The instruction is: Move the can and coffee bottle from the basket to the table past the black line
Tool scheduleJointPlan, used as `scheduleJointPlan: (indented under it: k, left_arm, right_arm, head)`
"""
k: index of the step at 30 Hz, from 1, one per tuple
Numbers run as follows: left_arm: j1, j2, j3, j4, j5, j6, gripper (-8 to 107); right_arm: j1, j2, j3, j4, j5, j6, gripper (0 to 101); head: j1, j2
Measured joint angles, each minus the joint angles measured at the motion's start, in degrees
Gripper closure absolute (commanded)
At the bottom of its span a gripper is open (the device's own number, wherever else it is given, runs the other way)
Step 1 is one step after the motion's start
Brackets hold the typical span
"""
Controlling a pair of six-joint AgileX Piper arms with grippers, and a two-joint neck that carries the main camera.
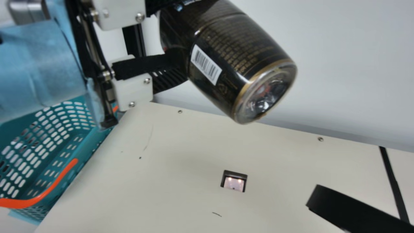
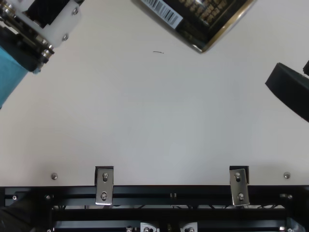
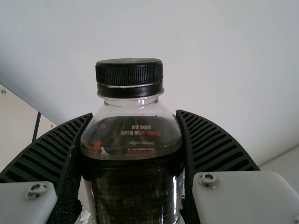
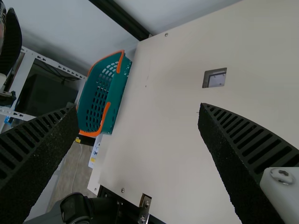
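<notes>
Top view looks steeply down; left wrist view faces the wall (image 3: 224, 60). Main and right wrist views share basket (image 4: 119, 89) and table (image 1: 181, 145).

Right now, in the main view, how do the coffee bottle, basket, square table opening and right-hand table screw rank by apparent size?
1. Coffee bottle and basket: too close to rank, both only partly visible
2. Square table opening
3. Right-hand table screw

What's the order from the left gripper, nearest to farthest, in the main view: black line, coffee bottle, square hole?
1. Coffee bottle: held in the left gripper.
2. Square hole: below the bottle, near the view's middle.
3. Black line: far over on the right side.
</notes>
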Motion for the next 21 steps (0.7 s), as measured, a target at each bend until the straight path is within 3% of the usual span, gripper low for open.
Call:
scheduleJointPlan:
  k: [9, 21]
  left_arm:
    - [0.0, 0.0, 0.0, 0.0, 0.0, 0.0, 89]
    - [0.0, 0.0, 0.0, 0.0, 0.0, 0.0, 89]
  right_arm:
    - [0.0, 0.0, 0.0, 0.0, 0.0, 0.0, 0]
    - [0.0, 0.0, 0.0, 0.0, 0.0, 0.0, 0]
  head:
    - [0.3, -7.0]
    - [0.0, -6.5]
